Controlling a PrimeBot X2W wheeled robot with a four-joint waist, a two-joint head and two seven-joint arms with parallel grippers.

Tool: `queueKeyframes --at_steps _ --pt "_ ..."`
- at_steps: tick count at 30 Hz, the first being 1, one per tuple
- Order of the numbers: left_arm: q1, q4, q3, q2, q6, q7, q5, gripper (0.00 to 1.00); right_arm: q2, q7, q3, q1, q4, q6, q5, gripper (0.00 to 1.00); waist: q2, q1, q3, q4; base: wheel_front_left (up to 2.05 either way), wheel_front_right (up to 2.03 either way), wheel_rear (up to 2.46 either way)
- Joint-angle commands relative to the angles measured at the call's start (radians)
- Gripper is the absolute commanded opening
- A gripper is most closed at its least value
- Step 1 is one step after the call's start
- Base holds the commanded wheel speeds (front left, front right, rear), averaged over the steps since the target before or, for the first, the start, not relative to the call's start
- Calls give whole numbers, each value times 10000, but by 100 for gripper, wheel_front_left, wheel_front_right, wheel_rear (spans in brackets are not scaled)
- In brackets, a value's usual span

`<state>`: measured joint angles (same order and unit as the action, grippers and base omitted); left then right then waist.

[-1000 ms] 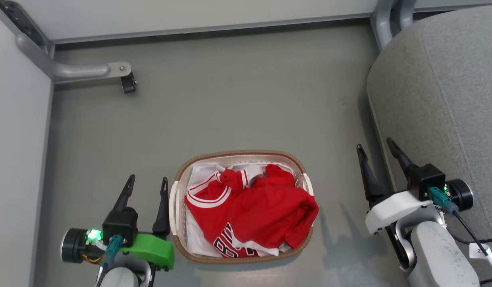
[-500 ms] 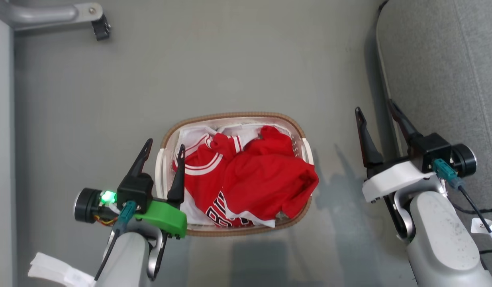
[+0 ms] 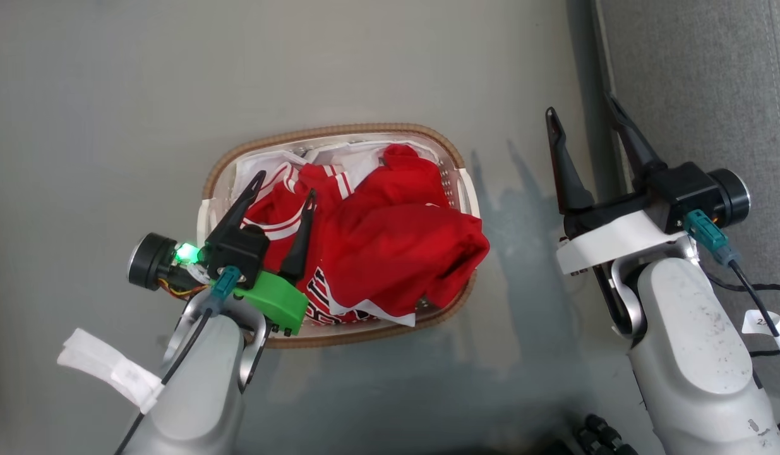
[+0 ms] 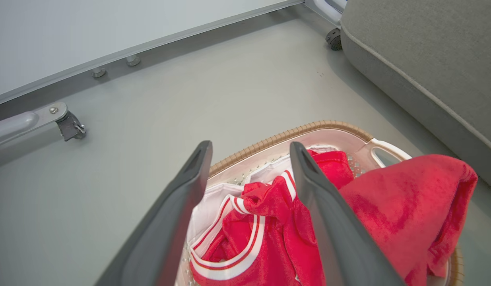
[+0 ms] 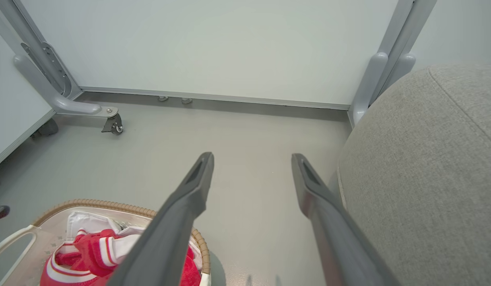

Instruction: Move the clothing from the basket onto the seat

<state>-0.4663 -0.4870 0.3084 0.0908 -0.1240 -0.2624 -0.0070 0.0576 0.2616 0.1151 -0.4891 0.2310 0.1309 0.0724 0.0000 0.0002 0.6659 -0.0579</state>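
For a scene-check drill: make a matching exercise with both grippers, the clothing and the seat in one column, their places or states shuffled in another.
1 left gripper
2 right gripper
3 clothing
4 seat

A grey, on the robot's right
B open, over floor beside the seat
C heaped in the basket
D open, above the clothing

Pairs: 1-D, 2-B, 3-C, 4-A

Crumpled red clothing (image 3: 390, 253) lying heaped in brown-rimmed white oval basket (image 3: 339, 128); grey woven seat (image 3: 699, 82) at two o'clock.
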Motion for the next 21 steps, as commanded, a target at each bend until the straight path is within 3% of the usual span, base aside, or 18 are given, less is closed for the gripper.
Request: queueKeyframes --at_steps 1,10,21 --pt "-343 -127 111 170 -56 -38 -91 100 0 50 75 -158 -96 -3 58 100 0 -2 561 -531 0 0 0" --pt "-1478 -1506 1578 1027 -67 -36 -625 100 -51 48 452 -409 -495 -3 453 100 0 -2 1257 -1304 0 0 0" --pt "-2820 -3304 2879 1831 -71 -38 -1394 100 -52 50 867 -491 -570 -3 770 100 0 -2 1726 -1749 0 0 0"
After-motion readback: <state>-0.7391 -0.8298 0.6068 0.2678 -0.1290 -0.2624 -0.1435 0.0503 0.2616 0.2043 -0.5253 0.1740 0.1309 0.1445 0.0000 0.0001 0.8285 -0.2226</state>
